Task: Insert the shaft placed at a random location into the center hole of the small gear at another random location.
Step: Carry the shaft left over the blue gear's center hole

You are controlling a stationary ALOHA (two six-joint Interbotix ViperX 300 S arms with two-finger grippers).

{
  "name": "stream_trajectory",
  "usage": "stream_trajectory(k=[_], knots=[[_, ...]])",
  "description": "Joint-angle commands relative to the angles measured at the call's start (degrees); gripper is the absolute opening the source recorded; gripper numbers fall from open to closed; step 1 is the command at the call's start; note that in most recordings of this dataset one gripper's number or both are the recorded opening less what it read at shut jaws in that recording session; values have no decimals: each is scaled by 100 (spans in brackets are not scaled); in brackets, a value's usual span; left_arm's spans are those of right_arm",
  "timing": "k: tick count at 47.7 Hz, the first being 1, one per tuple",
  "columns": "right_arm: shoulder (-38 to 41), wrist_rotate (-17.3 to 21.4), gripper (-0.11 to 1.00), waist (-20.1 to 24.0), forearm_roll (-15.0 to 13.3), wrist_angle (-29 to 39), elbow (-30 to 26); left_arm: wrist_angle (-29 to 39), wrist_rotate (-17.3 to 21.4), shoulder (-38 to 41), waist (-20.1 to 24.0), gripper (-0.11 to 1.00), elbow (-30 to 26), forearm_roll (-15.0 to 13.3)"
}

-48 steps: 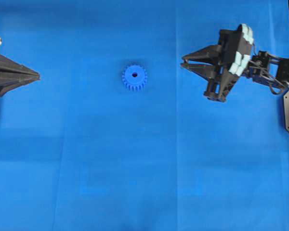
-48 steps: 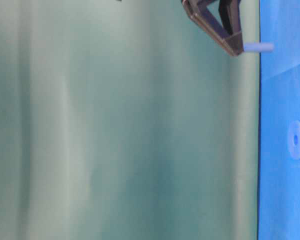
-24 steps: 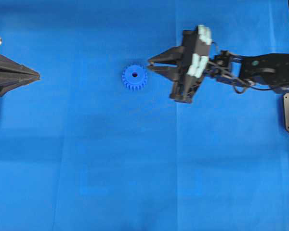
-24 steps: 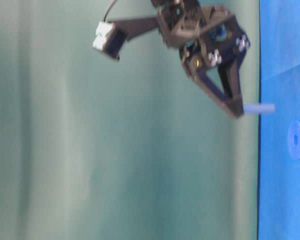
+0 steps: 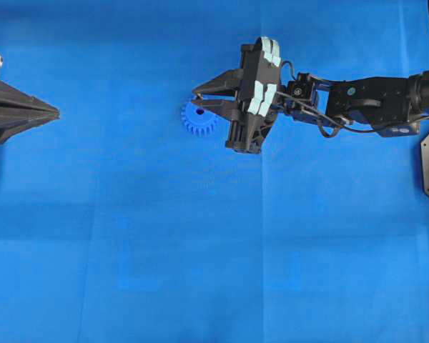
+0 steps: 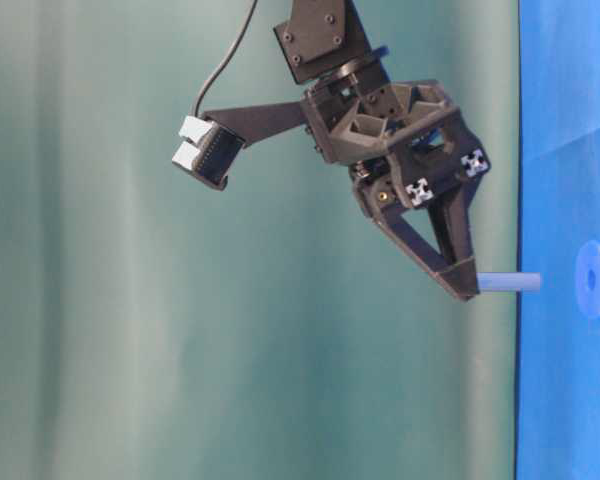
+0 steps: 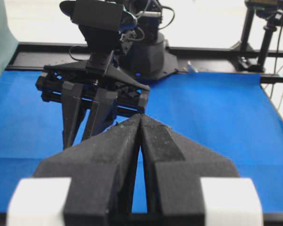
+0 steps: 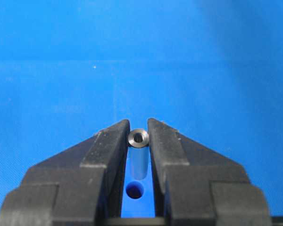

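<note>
Right wrist view, nearest first: two black fingers point(image 8: 111, 150) of the right gripper point(image 8: 138, 134) pinched on the shaft point(image 8: 138, 157), a short silvery pin seen end-on with a hollow tip, hanging down between them. Directly below its lower end, the center hole point(image 8: 134, 190), dark and round, framed in the narrow gap between the fingers; blue cloth point(image 8: 141, 56) beyond.

Table-level view: right gripper point(image 6: 467, 283) hanging above the cloth point(image 6: 570, 100), shaft point(image 6: 510, 283) sticking out from the fingertips toward the mat, apart from the small gear point(image 6: 593, 280), level with its hub.

Overhead view: right gripper point(image 5: 198, 99) reaching in from the right, fingertips over the upper edge of the small gear point(image 5: 199, 118), partly covering it; center hole point(image 5: 199, 111) just visible beside the lower fingertip. Well apart at the left edge, left gripper point(image 5: 53, 113), black tips pressed together to a point, holding nothing.

Left wrist view: left gripper point(image 7: 140, 117) closed tip to tip in the foreground, the right arm point(image 7: 99, 70) farther off over the cloth point(image 7: 217, 113).
</note>
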Motion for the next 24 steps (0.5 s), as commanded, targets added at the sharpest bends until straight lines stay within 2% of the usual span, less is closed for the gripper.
stream_trajectory(k=[1,24], knots=[[-62,0,3,9,-18,-26,-114,-26,0,18,-9,0,-62,9],[422,0,3,18,-9,-79,-220,-26,0,18,-9,0,-62,9]])
